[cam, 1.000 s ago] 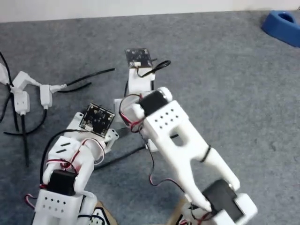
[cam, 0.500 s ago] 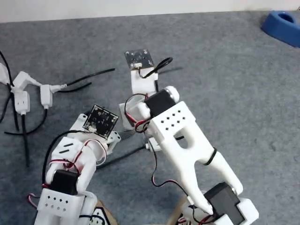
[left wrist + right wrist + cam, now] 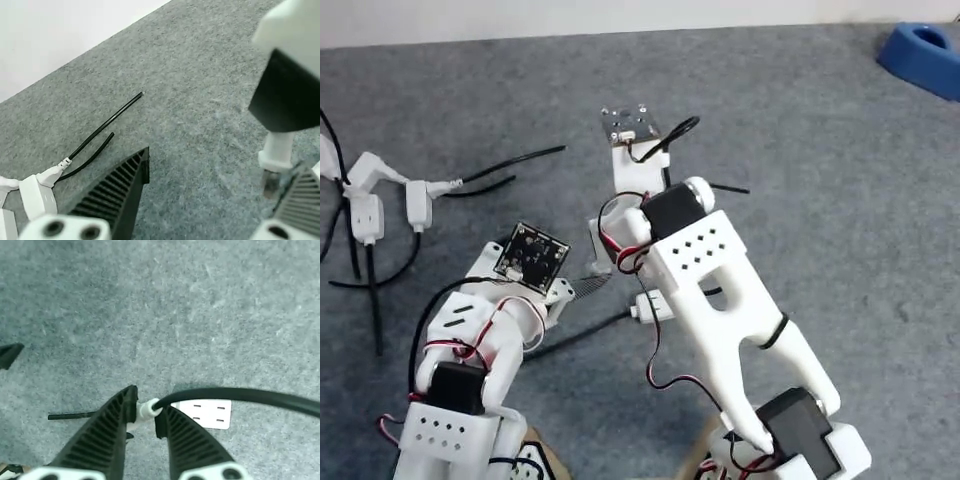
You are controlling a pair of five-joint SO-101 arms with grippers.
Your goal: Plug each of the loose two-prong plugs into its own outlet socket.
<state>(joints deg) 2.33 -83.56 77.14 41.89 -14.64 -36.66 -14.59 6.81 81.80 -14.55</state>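
At the far left of the grey worktop (image 3: 840, 230), a cluster of white plugs and socket blocks (image 3: 368, 205) lies among black cords (image 3: 510, 160), well apart from both arms. Nearer the middle, the left hand (image 3: 225, 162) hangs with its jaws spread wide and nothing between them. To its right, the right hand (image 3: 146, 407) is pinched on the cord end of a plug (image 3: 146, 410), close by a white outlet socket (image 3: 202, 413) lying flat, and a blue object (image 3: 920, 50) sits at the far right corner.
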